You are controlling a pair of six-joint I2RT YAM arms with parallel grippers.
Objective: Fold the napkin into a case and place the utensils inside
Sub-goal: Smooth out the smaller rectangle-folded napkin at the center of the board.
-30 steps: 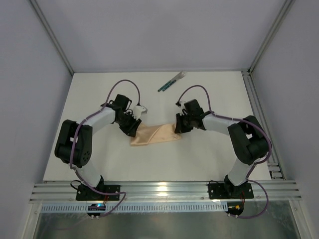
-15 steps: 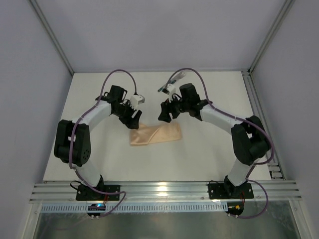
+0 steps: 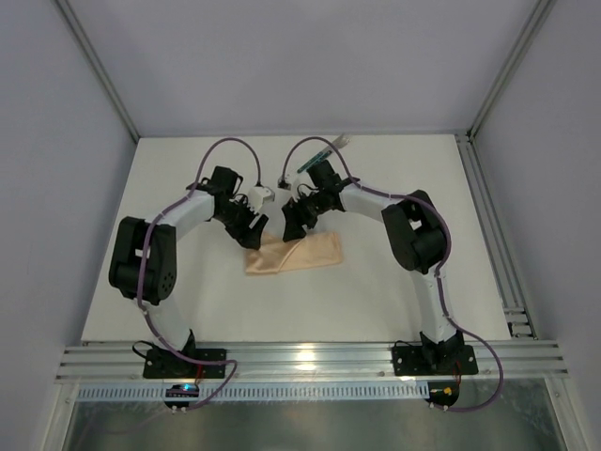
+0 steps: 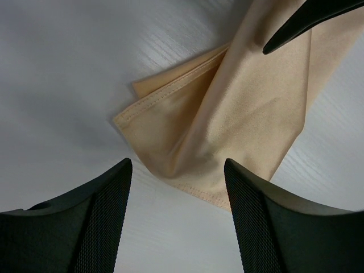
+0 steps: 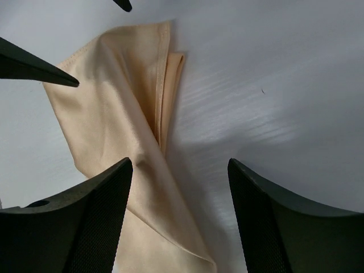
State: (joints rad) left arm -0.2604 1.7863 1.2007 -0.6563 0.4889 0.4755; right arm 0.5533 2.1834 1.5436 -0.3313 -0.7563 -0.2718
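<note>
1. The right gripper (image 5: 179,165) fills the bottom of the view. Its two dark, textured fingers (image 5: 85,227) stand wide apart with nothing clamped between them.
2. Below them the napkin (image 5: 114,131) lies folded on the white table (image 5: 273,85), running from the upper middle down to a corner at the bottom edge.
3. Its top end shows a stitched hem, with an under-layer peeking out on the right.
4. A soft ridge runs lengthwise down the cloth.
5. The left gripper (image 5: 79,35) shows as two dark pointed tips at the upper left, one of them over the cloth's left edge.
</note>
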